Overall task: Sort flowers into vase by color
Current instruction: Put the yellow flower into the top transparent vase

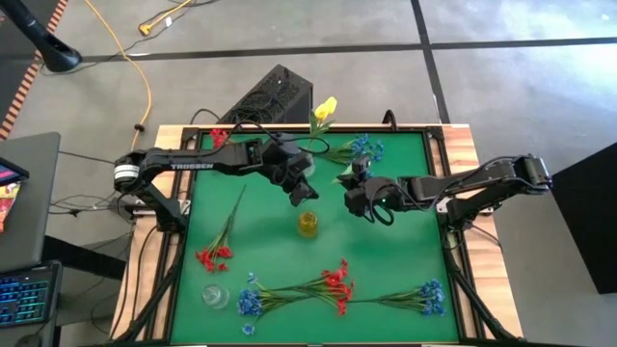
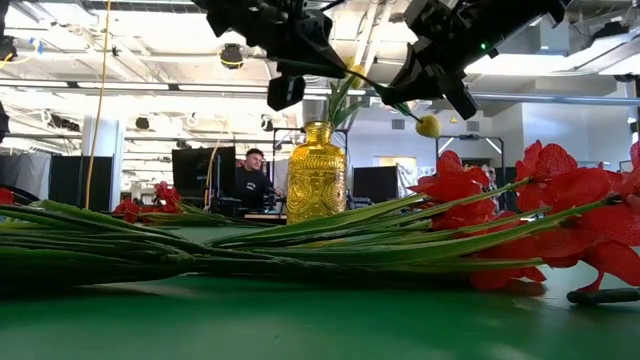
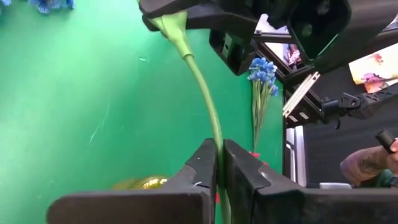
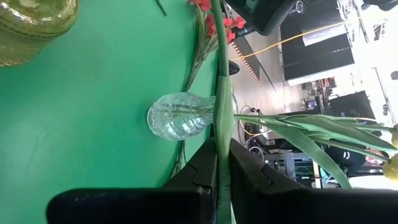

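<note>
A yellow tulip spray is held in the air between both grippers, above a yellow glass vase that stands upright mid-table. Its thin green stem runs from my left gripper to my right gripper. The long leaves and yellow heads seen beside the right fingers belong to tulips in a clear vase behind. A yellow bud hangs under the right gripper in the low view. Both grippers are shut on the stem. A clear glass vase stands near the table's front left. My left gripper pinches the bare stem between its two fingers, which lie across it. The stem is lifted clear of the table and runs on to the right gripper. My right gripper pinches the same stem between its two fingers. The fingers lie across the stem. The spray is clear of the table.
Red sprays lie at the left and front middle of the green mat. Blue sprays lie at the front left, front right and far side. A person sits beyond the table.
</note>
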